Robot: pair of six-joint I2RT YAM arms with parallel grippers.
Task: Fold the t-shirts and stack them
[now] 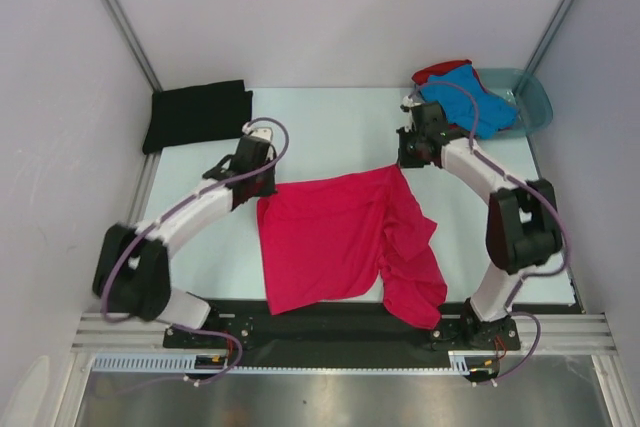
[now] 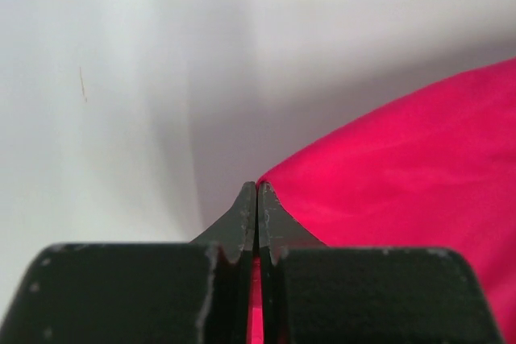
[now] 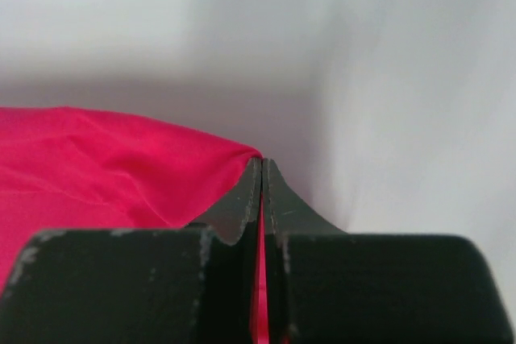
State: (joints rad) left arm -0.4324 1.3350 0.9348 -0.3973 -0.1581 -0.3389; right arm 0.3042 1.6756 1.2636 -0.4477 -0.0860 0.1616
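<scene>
Magenta-pink cloth t-shirt [image 1: 330, 237] spread mid-table in the overhead view, far corners at left gripper [image 1: 262, 185] and right gripper [image 1: 408, 159]. Left wrist: jaws pinched together on the shirt's edge. Right wrist: likewise clamped on it. Spreading step, I judge; next move calls for laying it flat and smooth.

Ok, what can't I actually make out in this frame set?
- Wrist views: the left tool and right tool show only a pinched corner of the pink t-shirt; the frame cuts off the rest.
- Top view: both pinch points are hidden under the wrists.
- Top view: the red t-shirt is mostly buried under the blue t-shirt; its shape is unreadable.
</scene>
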